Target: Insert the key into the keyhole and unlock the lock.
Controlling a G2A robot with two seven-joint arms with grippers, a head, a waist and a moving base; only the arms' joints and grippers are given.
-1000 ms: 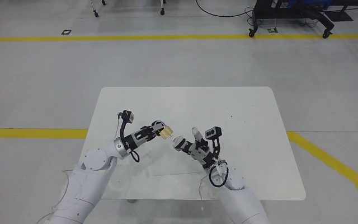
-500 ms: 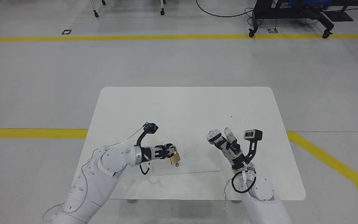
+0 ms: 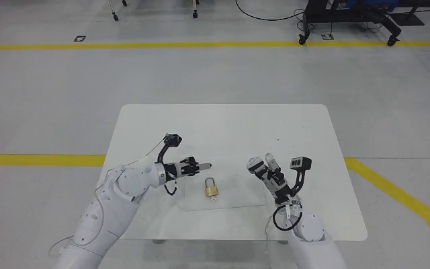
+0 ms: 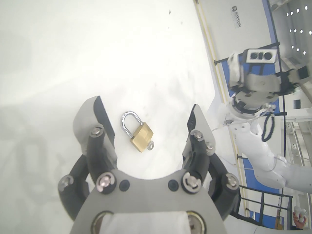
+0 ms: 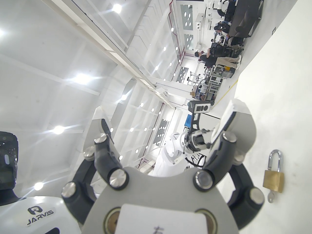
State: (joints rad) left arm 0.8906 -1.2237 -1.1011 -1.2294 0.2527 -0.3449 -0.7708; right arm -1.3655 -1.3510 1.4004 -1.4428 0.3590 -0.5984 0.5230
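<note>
A small brass padlock with a silver shackle [image 3: 211, 189] [image 4: 141, 135] [image 5: 274, 176] is seen lying flat on the white worktop [image 3: 269, 128], between both hands and touched by neither. A small silver key [image 4: 151, 145] [image 5: 270, 197] is seated in its keyhole. The left hand [image 3: 203, 165] [image 4: 146, 105] is held spread near the padlock. The right hand [image 3: 262, 161] [image 5: 168, 109] is likewise spread and empty.

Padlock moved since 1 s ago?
Yes. The padlock has shifted toward the near edge of the table. It was held in the left gripper, which is now open and apart from it. It lies flat, key in its keyhole.
</note>
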